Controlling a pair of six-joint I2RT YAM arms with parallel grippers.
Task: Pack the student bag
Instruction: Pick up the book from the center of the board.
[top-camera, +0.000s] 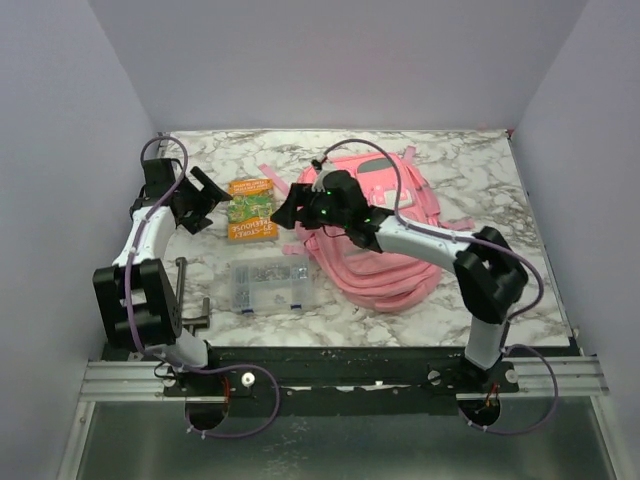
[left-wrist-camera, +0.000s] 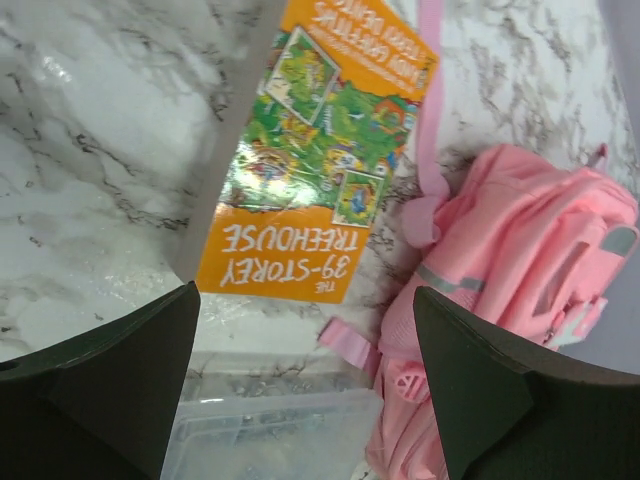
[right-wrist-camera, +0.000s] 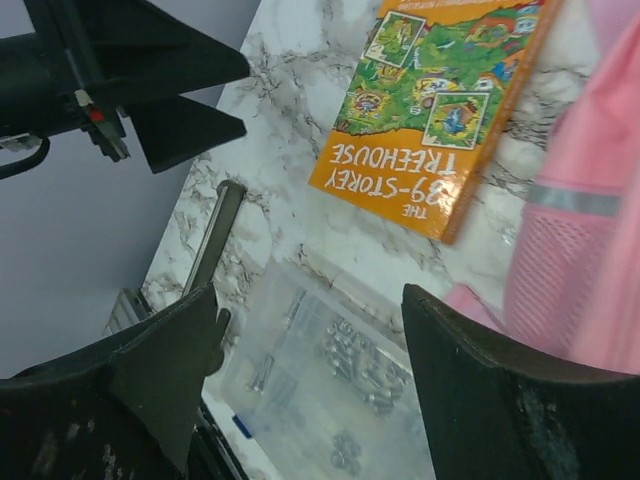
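Nearest the arm bases, a clear compartment box sits on the marble counter. Beyond it the right fingers stand spread and empty, with the student bag just at their 3 o'clock. The left fingers, also spread and empty, hover well off at the bag's 9 o'clock, an orange book between. The bag lies flat, its long axis running 6 to 12 o'clock, its grey-striped pocket end farthest.
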